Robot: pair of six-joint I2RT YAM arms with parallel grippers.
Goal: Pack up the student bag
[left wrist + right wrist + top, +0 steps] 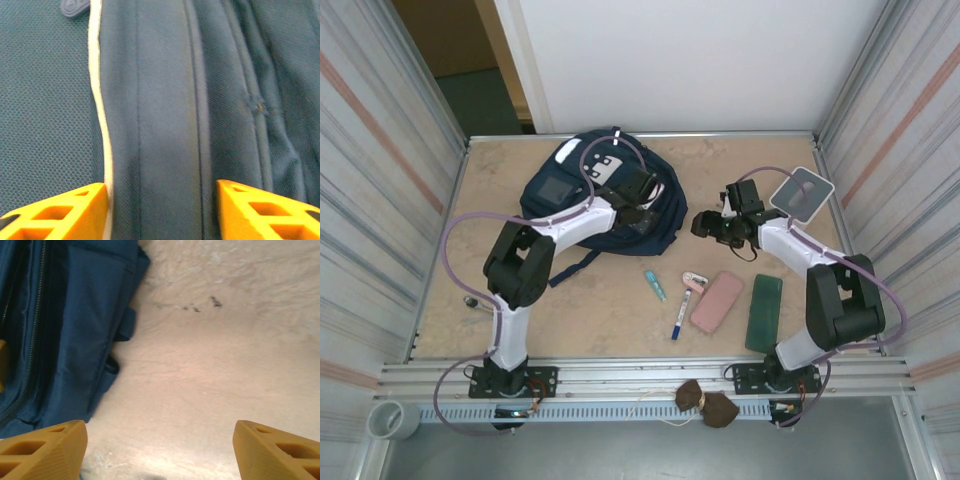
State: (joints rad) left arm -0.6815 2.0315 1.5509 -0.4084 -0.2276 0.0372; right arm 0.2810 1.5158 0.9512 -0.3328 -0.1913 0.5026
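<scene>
Seeing student bag (542, 190) slumped flat at far left-centre of table (760, 150), soft woven navy fabric. Reading left gripper (161, 186) as open, straddling a panel edged with white piping and clamping nothing; probably hunting the zip line. Reading right gripper (160, 425) as spread wide over bare mottled tabletop just beside bag's zipped side, likely staged to help open it. Not yet packed: pink pencil case (717, 301), flat green case (764, 312), blue pen (680, 318).

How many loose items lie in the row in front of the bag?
5, left to right: teal tube, blue pen, white-pink item, pink case, green case. Others may be hidden.
</scene>
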